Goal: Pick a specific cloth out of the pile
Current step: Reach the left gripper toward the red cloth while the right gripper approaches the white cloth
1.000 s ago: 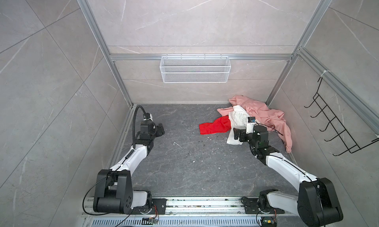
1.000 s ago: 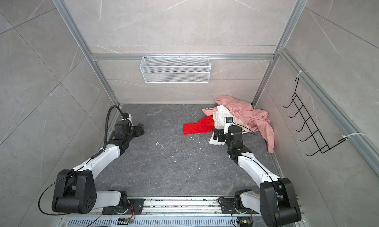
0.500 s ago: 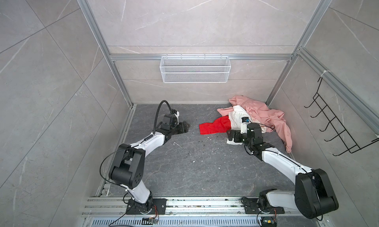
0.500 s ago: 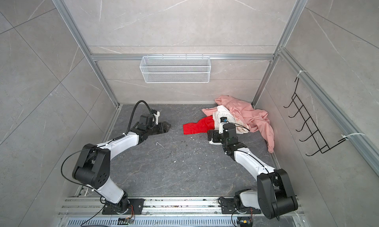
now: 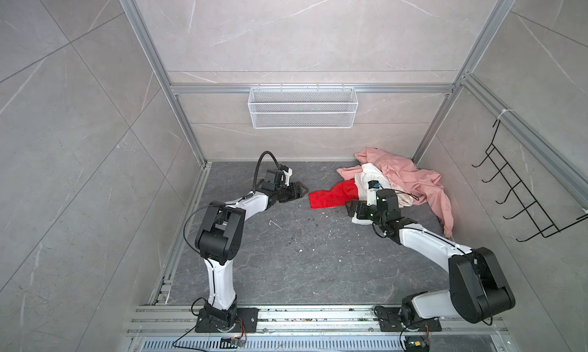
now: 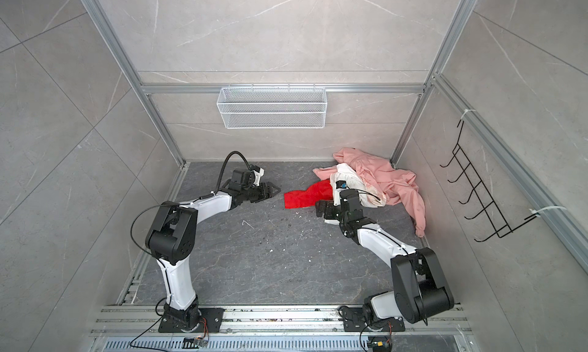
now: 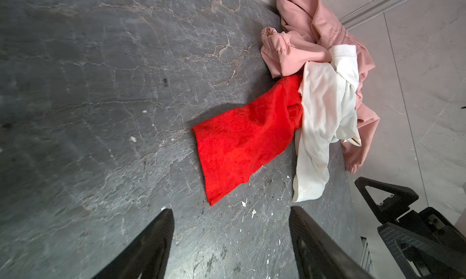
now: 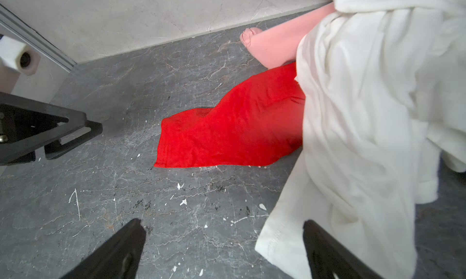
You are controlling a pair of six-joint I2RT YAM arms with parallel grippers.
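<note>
**Item 1: the cloth** point(image 5: 331, 197). Bright red. It lies flat on the dark grey marbled surface point(image 5: 302, 255). Its free end points toward the middle, and its other end is tucked under the white garment point(image 5: 369, 175). The outer hem and both long edges are exposed and rest on bare surface.

**Item 2: the pile** point(image 5: 397, 175). It sits in the back right corner, against the back wall. The pink garment point(image 5: 423, 185) trails a sleeve along the right wall, and the white garment lies on top of it.

**Item 3: left end effector** point(image 5: 300, 190). Jaws apart, nothing between them. It is low over the surface and points at the cloth's free hem, near it but not touching, with a strip of bare surface between.

**Item 4: right end effector** point(image 5: 350, 207). Jaws wide apart, clamped on nothing. It is just beside the cloth's near edge, and one finger point(image 8: 327, 252) is at the white garment's lower hem.

**Item 5: open room.** The centre, front and left of the surface are bare apart from scattered white flecks. The two end effectors face each other across the cloth.

**Item 6: fittings.** A white wire basket point(image 5: 302, 112) hangs on the back rail. A black hook rack point(image 5: 515, 201) is on the right wall.

**Item 7: markings.** There is a small blue fitting point(image 5: 376, 185) on the right wrist. Any lettering on it is too small to read.
</note>
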